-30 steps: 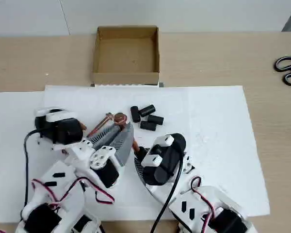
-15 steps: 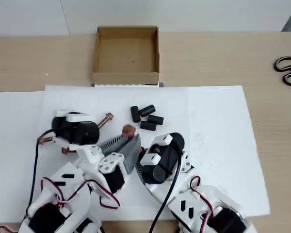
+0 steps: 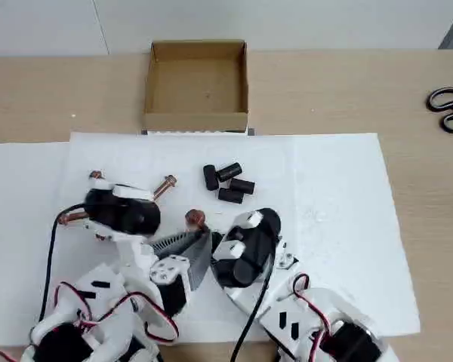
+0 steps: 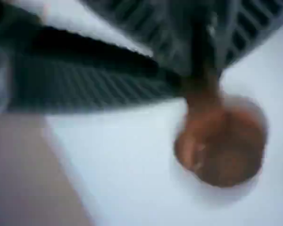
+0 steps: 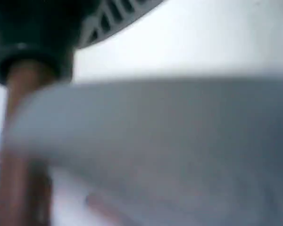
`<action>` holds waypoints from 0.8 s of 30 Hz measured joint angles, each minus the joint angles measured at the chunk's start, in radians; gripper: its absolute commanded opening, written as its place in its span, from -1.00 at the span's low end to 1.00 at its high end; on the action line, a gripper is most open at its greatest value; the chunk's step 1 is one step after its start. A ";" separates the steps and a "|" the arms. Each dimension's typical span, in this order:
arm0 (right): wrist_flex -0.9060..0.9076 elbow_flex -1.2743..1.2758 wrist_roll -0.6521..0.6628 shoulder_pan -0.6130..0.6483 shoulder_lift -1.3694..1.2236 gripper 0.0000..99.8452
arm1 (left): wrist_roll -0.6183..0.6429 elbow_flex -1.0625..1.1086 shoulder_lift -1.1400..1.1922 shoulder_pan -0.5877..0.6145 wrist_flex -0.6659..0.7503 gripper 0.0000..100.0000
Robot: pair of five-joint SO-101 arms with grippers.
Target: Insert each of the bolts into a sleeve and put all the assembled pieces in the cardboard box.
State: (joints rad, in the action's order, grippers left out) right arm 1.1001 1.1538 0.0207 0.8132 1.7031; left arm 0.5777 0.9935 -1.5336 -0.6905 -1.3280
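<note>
Change since the earlier frames: the left arm has drawn back toward the near edge of the bench (image 3: 30, 98). It carries the held bolt (image 3: 195, 219) away from the sleeves (image 3: 229, 183). Its black wrist motor has shifted, and two partly hidden bolts (image 3: 96, 176) now show beside it. The right arm has moved slightly toward the left arm.

Left gripper (image 3: 197, 234): the jaws are clamped on the shank of the held bolt. The high view shows the round copper head standing clear of the grey ribbed jaw tips, over the white paper sheet (image 3: 332, 196). The left wrist view shows what the high view does not: the dark ribbed jaw faces closing on the shank, with the blurred, broad, domed bolt head (image 4: 221, 141) held above the paper.

Right gripper (image 3: 219, 245): it sits just beside the left gripper, under its own black motor. Its state cannot be told. The right wrist view shows a smooth copper shank running up into a dark round part, with a blurred grey bar across it. What the dark part is cannot be told.

Four short black cylindrical sleeves lie clustered on the paper, near the held bolt but apart from it. One loose bolt (image 3: 164, 185) lies on the paper between the left arm and the sleeves. The square, open-topped cardboard box (image 3: 147, 83) stands on the wooden bench just beyond the paper's far edge. Black-handled scissors (image 3: 449, 105) lie at the bench's far right.
</note>
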 measured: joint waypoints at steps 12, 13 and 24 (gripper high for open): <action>-0.020 -0.018 -0.002 -0.006 0.003 -0.99 | -0.086 0.025 0.005 -0.021 -0.006 -0.99; -0.020 -0.018 -0.002 -0.006 0.003 -0.99 | -0.089 0.025 0.005 -0.021 -0.006 -0.99; -0.023 -0.018 -0.002 -0.175 0.002 -0.99 | -0.302 0.031 0.005 0.316 -0.005 -0.99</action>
State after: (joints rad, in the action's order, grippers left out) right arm 1.0771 1.1354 0.0192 0.6383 1.7047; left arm 0.2754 1.0242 -1.5290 -0.3744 -1.3326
